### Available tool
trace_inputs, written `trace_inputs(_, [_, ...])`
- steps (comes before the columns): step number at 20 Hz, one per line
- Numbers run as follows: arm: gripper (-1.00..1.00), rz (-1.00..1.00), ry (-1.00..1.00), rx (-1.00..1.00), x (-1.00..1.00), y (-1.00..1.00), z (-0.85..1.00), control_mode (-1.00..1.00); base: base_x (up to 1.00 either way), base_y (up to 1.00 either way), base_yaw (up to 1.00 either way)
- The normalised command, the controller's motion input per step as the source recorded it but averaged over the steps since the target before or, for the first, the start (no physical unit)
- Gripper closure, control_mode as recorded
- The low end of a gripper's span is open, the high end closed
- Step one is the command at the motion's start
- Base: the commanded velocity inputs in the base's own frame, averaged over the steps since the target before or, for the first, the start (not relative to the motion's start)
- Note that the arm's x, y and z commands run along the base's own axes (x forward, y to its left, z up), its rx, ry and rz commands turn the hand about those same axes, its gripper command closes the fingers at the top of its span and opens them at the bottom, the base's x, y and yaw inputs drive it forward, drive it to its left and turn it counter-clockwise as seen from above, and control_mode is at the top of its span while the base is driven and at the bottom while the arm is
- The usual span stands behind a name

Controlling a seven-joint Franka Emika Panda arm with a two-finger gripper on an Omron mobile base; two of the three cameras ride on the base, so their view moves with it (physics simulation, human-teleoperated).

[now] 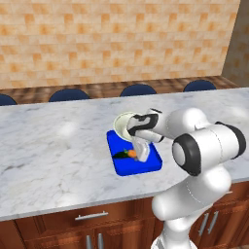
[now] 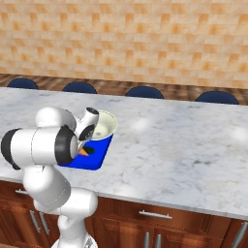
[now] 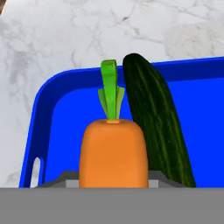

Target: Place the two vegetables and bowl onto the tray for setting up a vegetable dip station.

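An orange carrot (image 3: pixel 113 153) with a green top sits between the fingers of my gripper (image 3: pixel 113 178), low over the blue tray (image 3: pixel 61 109). The jaws are closed against its sides. A dark green cucumber (image 3: pixel 155 118) lies on the tray right beside the carrot, touching it or nearly so. From the left base view, the gripper (image 1: pixel 141 154) points down onto the tray (image 1: pixel 129 168), with the carrot (image 1: pixel 131 153) and cucumber (image 1: pixel 120 155) to its left. The cream bowl (image 1: pixel 124 121) stands at the tray's far end, partly hidden behind my wrist. I cannot tell whether the bowl rests on the tray.
The tray lies near the front edge of a long marble counter (image 1: pixel 53 146). Dark blue stools (image 1: pixel 138 90) line the far side. Wooden drawers (image 1: pixel 92 221) run below the front edge. Bare counter stretches to the left and right of the tray.
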Motion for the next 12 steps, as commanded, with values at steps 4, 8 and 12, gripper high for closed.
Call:
trace_inputs(4, [1.00,0.00,-0.02,0.00,0.00,-0.12,-0.08,-1.00,0.00,0.00,0.00])
trace_inputs(8, [1.00,0.00,-0.02,0.00,0.01,-0.06,-0.03,-1.00,0.00,0.00,0.00])
trace_inputs(12, [1.00,0.00,-0.02,0.00,0.01,-0.01,-0.06,-1.00,0.00,0.00,0.00])
